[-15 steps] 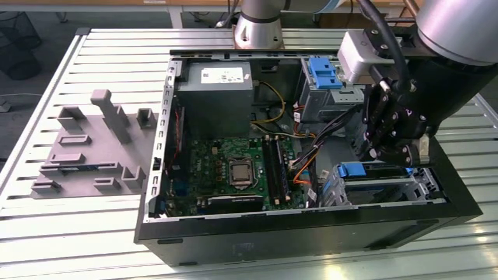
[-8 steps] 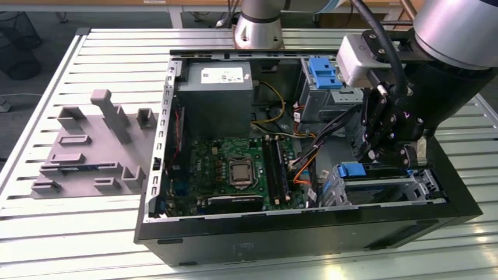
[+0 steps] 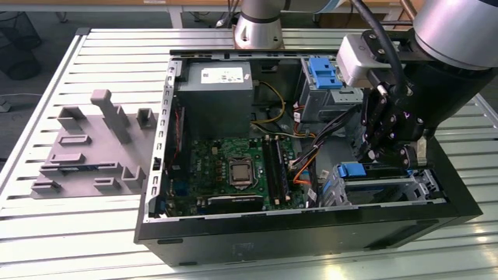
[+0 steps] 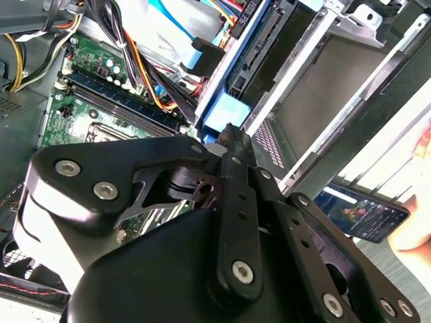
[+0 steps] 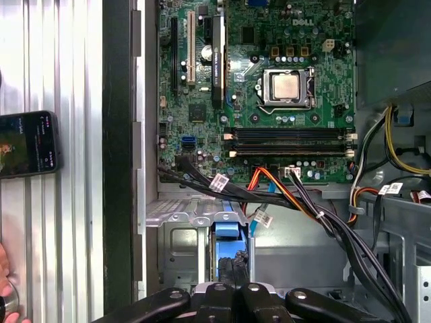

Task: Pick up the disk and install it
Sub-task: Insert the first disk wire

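Blue-framed disk [image 3: 354, 170], apparently on edge, sits in metal bay [image 3: 412, 189]

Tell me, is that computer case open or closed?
Open. The computer case lies on its side with no side panel over it, so the green motherboard and cables are exposed from above.

Cable bundle [image 3: 327, 131] crowds claw [image 3: 386, 158] w/ drive cage [image 3: 385, 189] walls just below.

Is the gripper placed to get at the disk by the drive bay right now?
Probably yes. The gripper sits right at the blue carrier edge of the disk, with nothing between them in both wrist views. The cable bundle runs off to one side. I can't tell whether it touches the disk.
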`<move>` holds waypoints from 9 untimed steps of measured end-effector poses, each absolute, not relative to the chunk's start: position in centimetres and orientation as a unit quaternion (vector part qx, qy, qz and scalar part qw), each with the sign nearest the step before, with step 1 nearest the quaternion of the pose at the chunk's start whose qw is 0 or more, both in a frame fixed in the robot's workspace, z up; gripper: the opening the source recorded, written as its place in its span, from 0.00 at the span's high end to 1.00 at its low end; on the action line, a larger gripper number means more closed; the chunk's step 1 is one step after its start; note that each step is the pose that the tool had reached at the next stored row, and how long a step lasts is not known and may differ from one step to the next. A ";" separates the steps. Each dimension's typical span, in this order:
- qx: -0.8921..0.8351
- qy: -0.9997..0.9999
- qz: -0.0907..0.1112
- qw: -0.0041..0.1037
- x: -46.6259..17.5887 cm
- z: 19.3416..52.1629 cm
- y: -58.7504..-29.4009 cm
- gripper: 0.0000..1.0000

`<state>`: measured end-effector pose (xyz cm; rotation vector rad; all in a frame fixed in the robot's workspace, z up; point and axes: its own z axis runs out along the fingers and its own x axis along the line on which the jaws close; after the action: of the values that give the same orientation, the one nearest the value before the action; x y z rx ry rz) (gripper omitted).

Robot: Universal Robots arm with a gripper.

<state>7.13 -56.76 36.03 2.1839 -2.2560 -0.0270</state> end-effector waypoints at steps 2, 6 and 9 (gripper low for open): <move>0.696 -0.718 -0.009 0.001 7.2 36.0 -56.8 0.89; 0.695 -0.718 -0.009 0.001 7.8 36.0 -56.7 0.89; 0.695 -0.718 -0.009 0.001 8.7 36.0 -56.5 0.89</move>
<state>8.68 -56.55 36.04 2.1838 -2.2559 -0.0269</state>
